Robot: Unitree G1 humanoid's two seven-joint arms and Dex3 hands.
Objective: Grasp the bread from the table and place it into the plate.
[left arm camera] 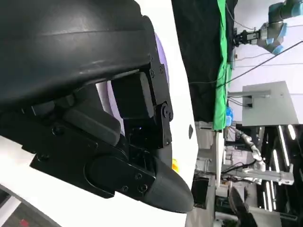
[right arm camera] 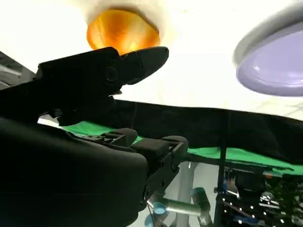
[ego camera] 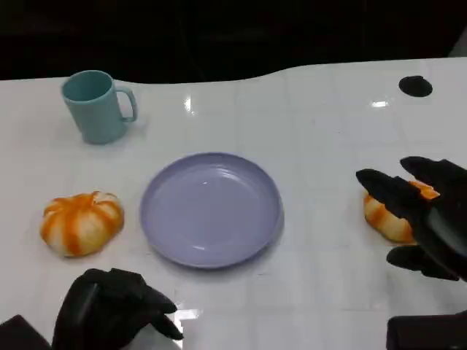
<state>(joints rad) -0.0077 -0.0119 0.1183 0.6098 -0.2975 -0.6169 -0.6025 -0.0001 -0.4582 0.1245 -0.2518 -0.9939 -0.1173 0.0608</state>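
At desk's near edge, lower left in head view, the black left hand (ego camera: pixel 113 310) is seen hovering low w/ fingers curled in, nothing held; in left wrist view its black shell and fingers (left arm camera: pixel 142 142) are seen close up over the white desk (ego camera: pixel 321 292). Near right, the black right hand (ego camera: pixel 423 219) is seen w/ fingers spread above a round orange-and-white bread bun (ego camera: pixel 385 219), fingers arched over it; whether contact is made can't be told. In right wrist view, the same bun (right arm camera: pixel 122 30) is seen just past one black fingertip (right arm camera: pixel 149 56), not clamped. At centre, btwn the hands, a round lavender plastic plate (ego camera: pixel 211 209) is seen lying w/ nothing in it; its rim is also caught in right wrist view (right arm camera: pixel 272 61). Left of plate, apart from it, a second orange-and-white bun (ego camera: pixel 81 222) is seen on the desk. Farther back, at left, a light teal plastic mug (ego camera: pixel 95 106) is seen upright, handle to the right. At far right, a small black round mark (ego camera: pixel 415 86) is seen on the desk.
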